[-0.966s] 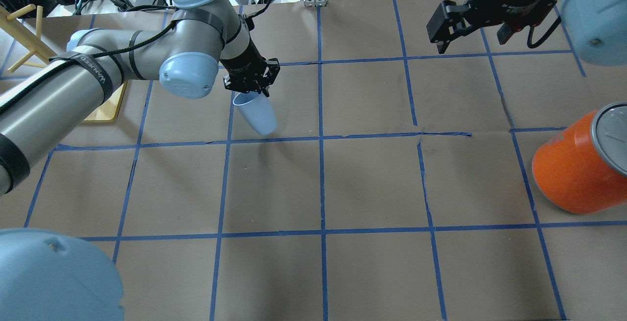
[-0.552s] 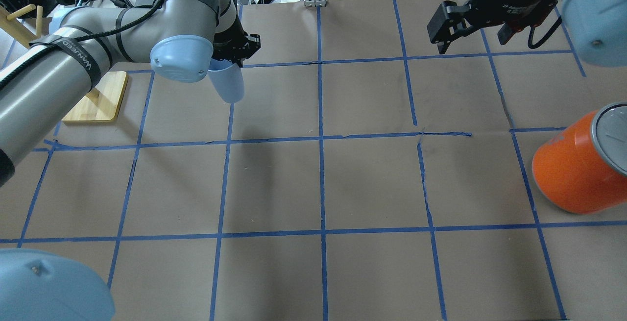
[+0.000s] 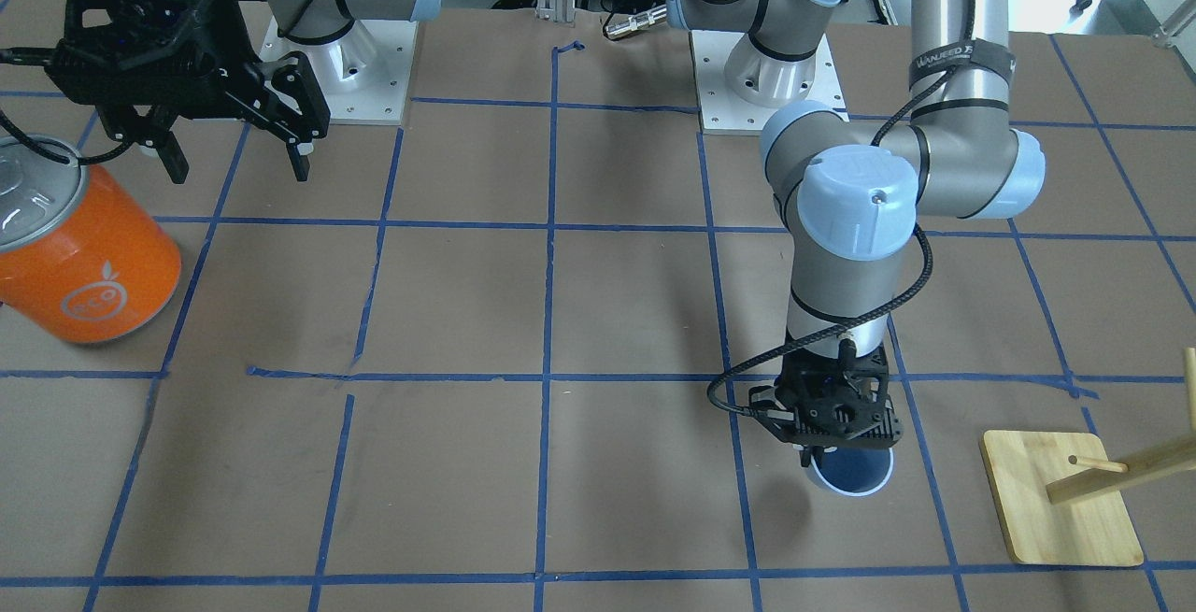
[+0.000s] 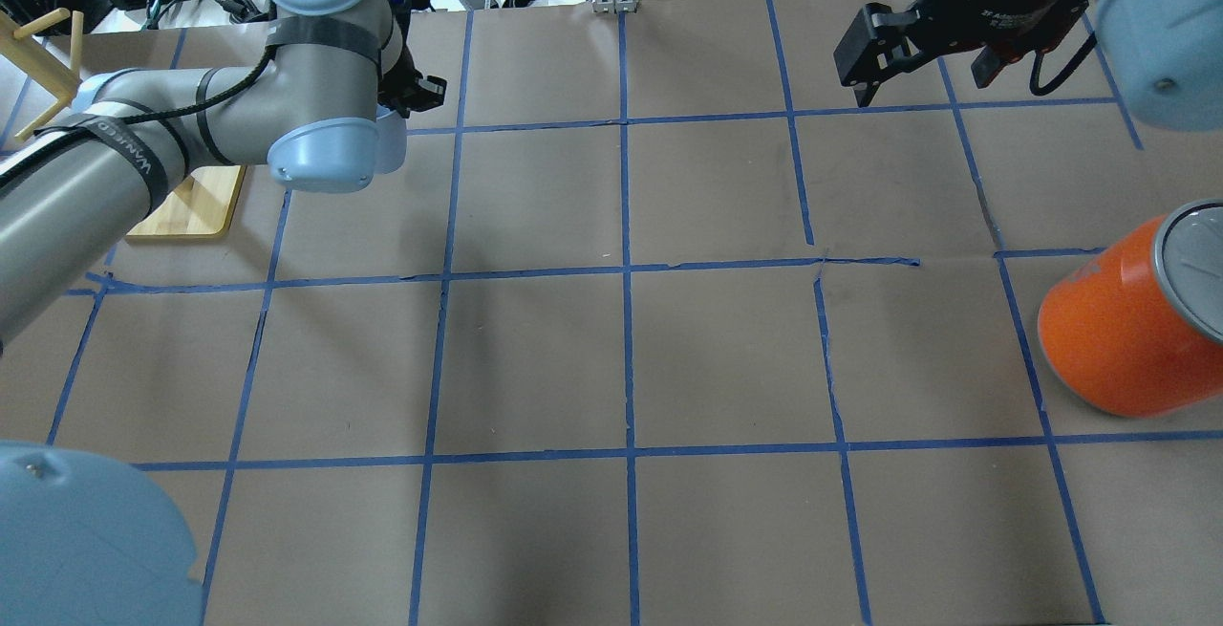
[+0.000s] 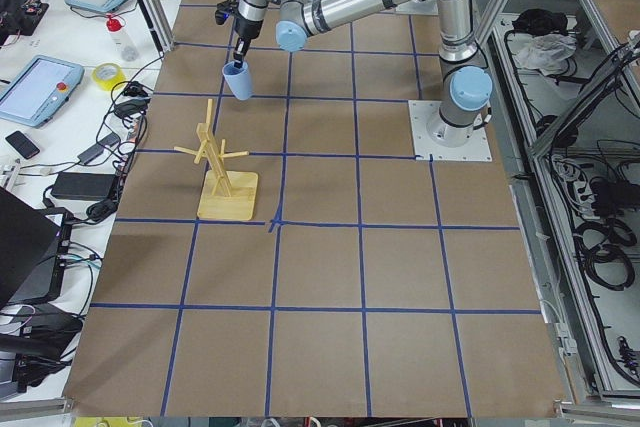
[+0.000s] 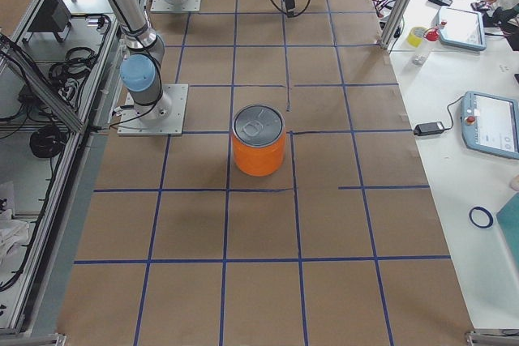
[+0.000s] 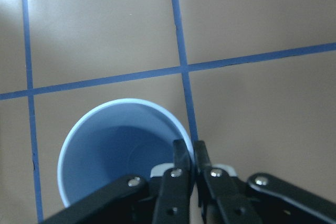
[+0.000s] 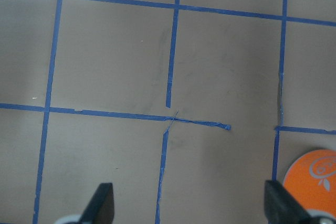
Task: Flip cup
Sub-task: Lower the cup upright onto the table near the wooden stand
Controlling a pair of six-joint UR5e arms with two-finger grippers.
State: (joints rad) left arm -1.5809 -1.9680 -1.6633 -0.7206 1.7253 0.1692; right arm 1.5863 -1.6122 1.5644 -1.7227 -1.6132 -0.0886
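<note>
1. Front-facing view: the left gripper [image 3: 827, 448] points down at a slant, its jaws closed on the rim of the pale blue cup [image 3: 852, 478]. The cup sits mouth-up over the paper-covered surface [image 3: 448, 304], near the wooden peg rack [image 3: 1060, 500]. Only a thin strip of wall is pinched, so a quick wrist turn could likely make the cup swing or slip free.
2. Overhead view: the left arm's elbow [image 4: 325, 153] hides nearly all of the cup, so this camera could not confirm a drop or tilt. The right gripper [image 4: 919, 79] hangs well apart with its jaws wide open and empty, too far off to steady anything.
3. Left side view: the cup hangs slightly tilted under the gripper, and whether its base touches the surface cannot be told. Released while tilted or off the surface, it would probably topple and roll, perhaps against the rack.
4. Right side view: the cup is a tiny shape at the far end. The orange can [image 6: 259, 142] stands well apart from it, so a collision there looks unlikely.
5. Left wrist view: one finger sits inside the cup and one outside, pressed together on the rim. If the jaws open too little before the arm lifts, the inner finger may catch the wall and drag the cup over.
6. Right wrist view: the open, empty jaws frame bare surface and the can's edge. A careless sweep could nudge the can.
</note>
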